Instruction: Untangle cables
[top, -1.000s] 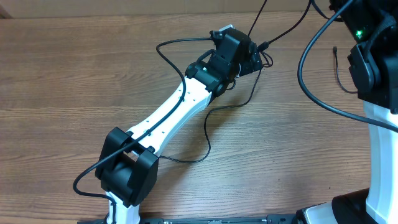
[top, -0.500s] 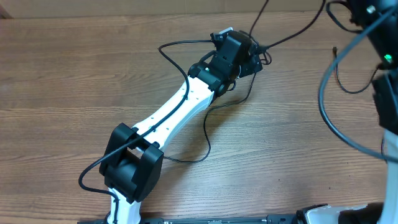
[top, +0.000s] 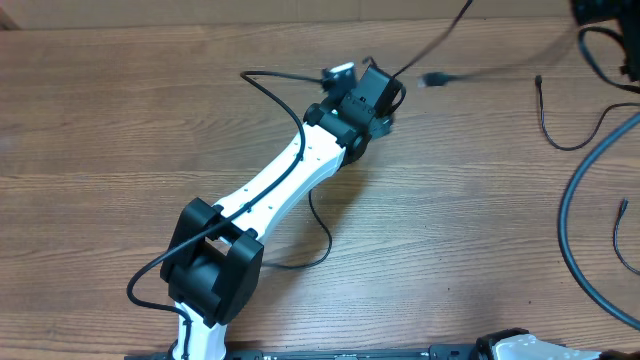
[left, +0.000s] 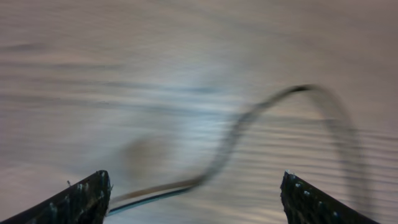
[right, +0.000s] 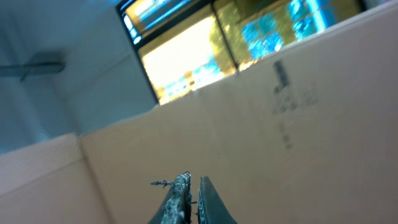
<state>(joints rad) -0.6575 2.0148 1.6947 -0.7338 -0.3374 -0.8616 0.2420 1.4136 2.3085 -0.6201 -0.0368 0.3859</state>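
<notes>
Several thin black cables lie on the wooden table. One cable (top: 322, 228) curls out from under my left arm. Another cable (top: 556, 128) with a small plug lies at the right. A blurred cable (top: 432, 38) rises from beside my left gripper (top: 386, 92) toward the top edge, and a plug (top: 432, 78) hangs just right of that gripper. In the left wrist view my left gripper (left: 199, 199) is open wide over a blurred cable (left: 233, 134) that runs between its fingertips (left: 87, 196). My right gripper (right: 191, 185) is shut, points up at a cardboard wall, and shows no cable in it.
A thick black arm cable (top: 578, 210) loops down the right side of the table. Another thin cable end (top: 620, 228) lies beside it. Part of my right arm (top: 605, 15) shows in the top right corner. My left arm (top: 270, 190) crosses the table's middle.
My right arm has swung up and out of the overhead view. The cables by my left gripper have been pulled up and to the right. My left gripper has shifted slightly left.
</notes>
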